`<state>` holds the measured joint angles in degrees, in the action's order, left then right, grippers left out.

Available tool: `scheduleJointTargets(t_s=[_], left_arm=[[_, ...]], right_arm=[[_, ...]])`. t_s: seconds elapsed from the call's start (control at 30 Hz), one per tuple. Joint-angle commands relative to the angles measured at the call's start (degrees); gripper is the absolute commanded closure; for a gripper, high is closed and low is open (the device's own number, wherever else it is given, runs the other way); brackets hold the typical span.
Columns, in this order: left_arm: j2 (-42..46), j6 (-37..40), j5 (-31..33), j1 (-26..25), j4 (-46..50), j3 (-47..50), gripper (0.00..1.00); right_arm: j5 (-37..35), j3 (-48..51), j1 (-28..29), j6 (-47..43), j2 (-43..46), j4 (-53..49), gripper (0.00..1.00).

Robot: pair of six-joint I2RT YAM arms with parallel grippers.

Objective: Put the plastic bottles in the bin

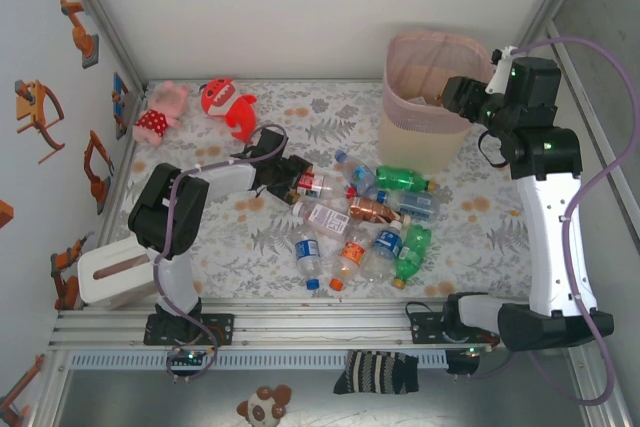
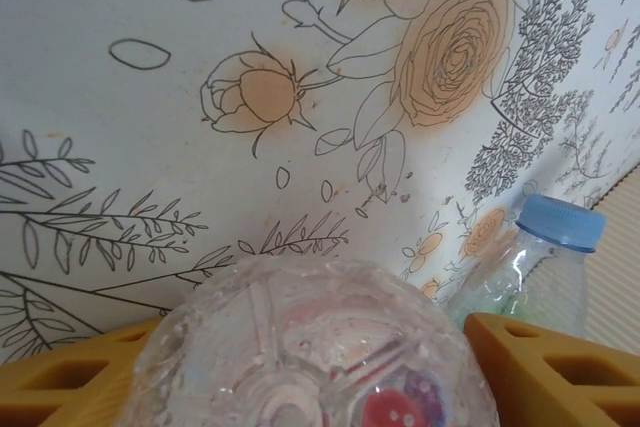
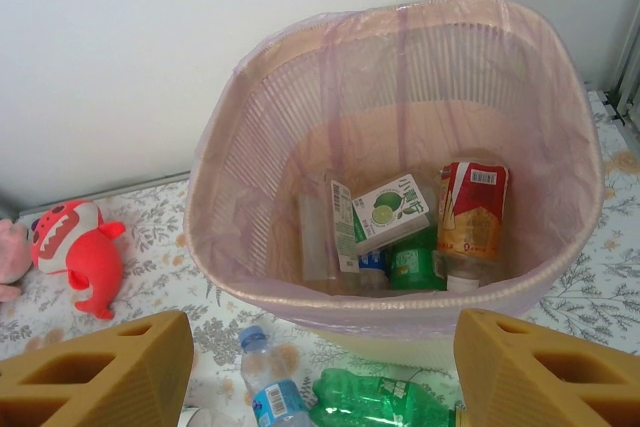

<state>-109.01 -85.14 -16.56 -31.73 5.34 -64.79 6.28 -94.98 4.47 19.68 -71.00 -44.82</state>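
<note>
Several plastic bottles [image 1: 360, 217], clear and green, lie heaped on the flowered cloth mid-table. My left gripper [image 1: 290, 179] is low at the heap's left end. In the left wrist view the round base of a clear bottle [image 2: 300, 337] fills the gap of the left gripper [image 2: 315, 347], both yellow fingers [image 2: 550, 367] closing around its sides. A blue-capped bottle [image 2: 545, 247] lies just beyond. The pink-rimmed bin [image 1: 420, 137] stands at the back right. My right gripper [image 1: 455, 95] hovers open and empty by its rim [image 3: 230, 147], and inside the bin lie several bottles [image 3: 472, 209].
A pink plush [image 1: 160, 112] and a red plush [image 1: 225, 105] lie at the back left. A white box [image 1: 115, 272] sits by the left arm's base. A blue-labelled bottle [image 3: 268, 382] and a green one [image 3: 385, 402] lie at the bin's foot.
</note>
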Motion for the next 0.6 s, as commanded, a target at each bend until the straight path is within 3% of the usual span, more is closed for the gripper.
scheduleJointTargets(t_s=[0.0, 0.3, 0.57], left_arm=[[0.8, -1.0, -0.3, 0.9, -1.8, 0.1, 0.34], [7.9, 0.8, 1.0, 3.9, -2.3, 3.2, 0.40], [19.8, 16.8, 7.0, 5.7, 3.6, 2.0, 0.41]], right_arm=[[-1.2, -1.5, 0.0, -0.2, 1.2, -1.1, 0.32], [-1.3, -2.0, -0.1, -0.1, 1.4, -1.4, 0.32], [0.6, -0.9, 0.0, 0.2, 2.1, 0.7, 0.33]])
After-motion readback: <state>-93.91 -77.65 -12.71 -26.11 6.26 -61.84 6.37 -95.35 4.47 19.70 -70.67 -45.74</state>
